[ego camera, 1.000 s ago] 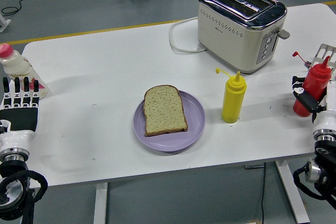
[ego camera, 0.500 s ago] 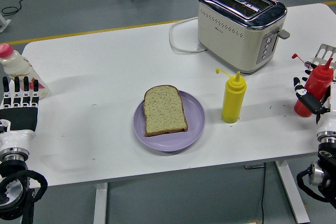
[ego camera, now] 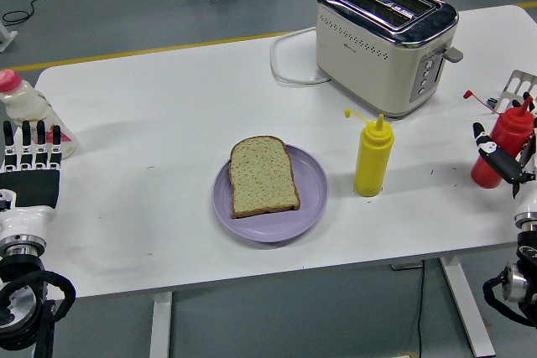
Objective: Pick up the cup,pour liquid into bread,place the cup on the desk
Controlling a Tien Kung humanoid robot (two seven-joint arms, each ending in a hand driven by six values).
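One slice of brown-crusted bread [ego camera: 263, 176] is seen lying on one round lilac plate [ego camera: 312, 175] near the middle of the white table [ego camera: 168, 115]. Two squeeze bottles are counted: one yellow plastic bottle [ego camera: 372, 158] standing just right of the plate, and one red plastic bottle [ego camera: 501, 142] at the right edge, beside which the fingers of the right hand [ego camera: 503, 161] are opened. The left hand [ego camera: 30, 165] is held flat with fingers straight at the left edge, empty, beside one pink-capped white bottle [ego camera: 25, 106]. One cream and chrome two-slot toaster [ego camera: 384, 39] is placed at the far side.
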